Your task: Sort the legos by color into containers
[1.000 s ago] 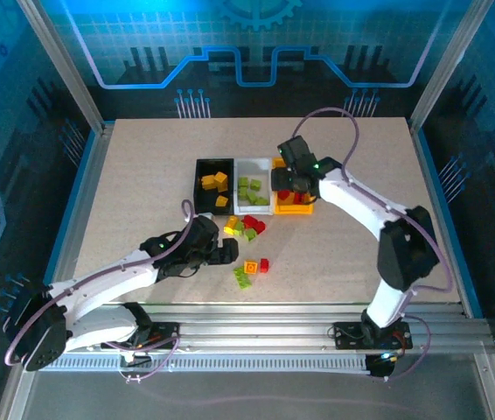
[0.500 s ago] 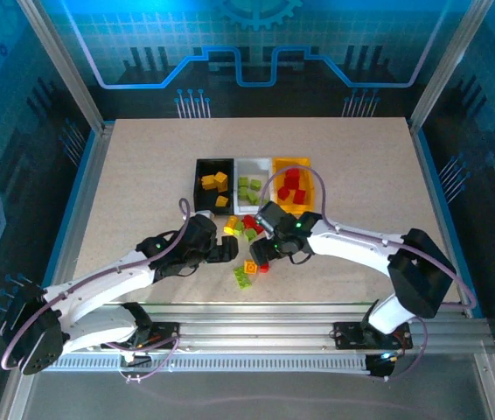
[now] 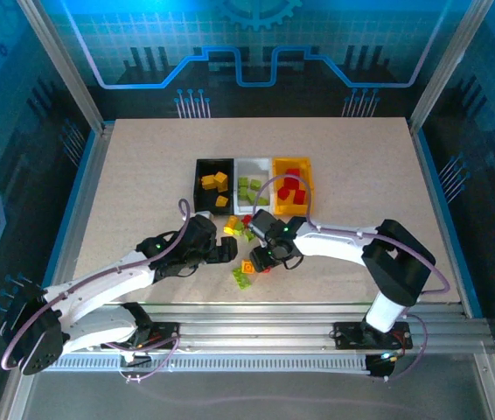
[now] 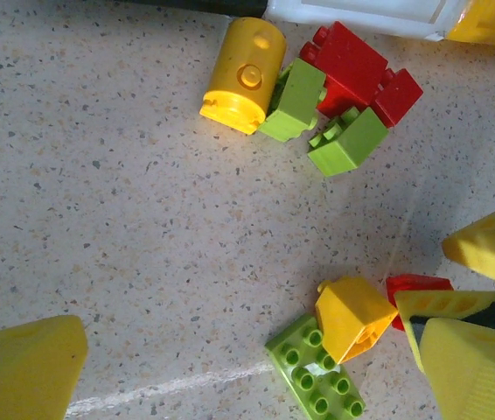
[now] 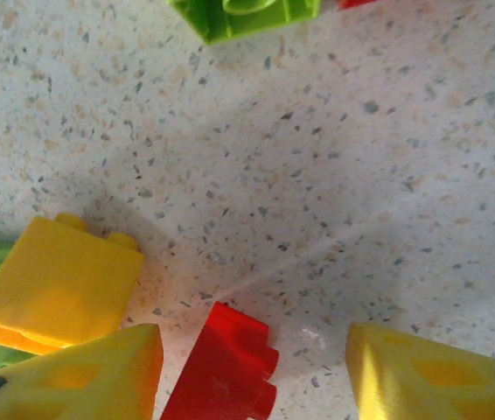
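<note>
The right arm has swung from above the yellow bin (image 3: 293, 160) down to the loose bricks at the near middle of the bench (image 3: 142, 175). The right end effector (image 5: 252, 350) sits low over the surface, its fingers partly apart and straddling a red brick (image 5: 221, 372). One finger seems to touch the brick, and the other stands off with bare bench between them. A yellow brick (image 5: 55, 284) lies just beside the red brick, tilted and touching a green plate (image 4: 313, 381).

The left end effector (image 4: 243, 359) hovers nearby, spread wide and holding nothing, just as it was a second ago. Closer to the bins, a yellow round brick (image 4: 243, 74), two green bricks (image 4: 296, 101) and two red bricks (image 4: 352, 66) lie bunched together. The black bin (image 3: 214, 161) holds yellow pieces, the white bin (image 3: 254, 160) green ones and the yellow bin red ones.
</note>
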Robot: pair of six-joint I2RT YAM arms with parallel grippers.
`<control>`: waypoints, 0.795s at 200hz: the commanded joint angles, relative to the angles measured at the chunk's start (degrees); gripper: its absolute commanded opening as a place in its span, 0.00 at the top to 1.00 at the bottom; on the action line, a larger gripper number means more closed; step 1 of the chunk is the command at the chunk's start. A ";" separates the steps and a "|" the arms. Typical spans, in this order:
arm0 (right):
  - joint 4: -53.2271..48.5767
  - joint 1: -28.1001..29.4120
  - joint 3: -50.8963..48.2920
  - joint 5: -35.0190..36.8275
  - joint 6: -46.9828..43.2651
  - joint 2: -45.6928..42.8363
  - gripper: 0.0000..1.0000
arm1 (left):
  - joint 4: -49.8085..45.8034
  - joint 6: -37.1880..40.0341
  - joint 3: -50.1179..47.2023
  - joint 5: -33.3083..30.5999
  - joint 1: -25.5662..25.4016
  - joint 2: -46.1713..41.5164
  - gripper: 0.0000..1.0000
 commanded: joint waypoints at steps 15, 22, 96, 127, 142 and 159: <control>0.62 1.18 -1.99 -1.16 1.03 0.15 0.59 | -0.51 0.48 -0.46 -0.73 0.69 0.22 0.01; 0.71 1.18 -2.22 -1.29 0.98 -0.46 0.62 | -0.46 0.56 -0.33 -0.59 0.71 0.30 0.01; -3.30 -7.44 1.52 5.46 -2.31 -12.44 0.73 | 0.51 1.29 0.31 0.60 0.88 2.36 0.01; -2.11 -16.37 9.45 8.58 -4.18 -8.91 0.71 | 1.03 1.21 0.56 1.10 0.85 3.40 0.01; -1.49 -19.63 14.11 9.67 -4.52 -3.95 0.70 | 1.16 0.99 0.73 1.41 0.88 3.71 0.01; -2.04 -22.10 19.67 10.97 -4.22 2.15 0.70 | 1.14 1.07 0.85 1.90 0.88 3.81 0.01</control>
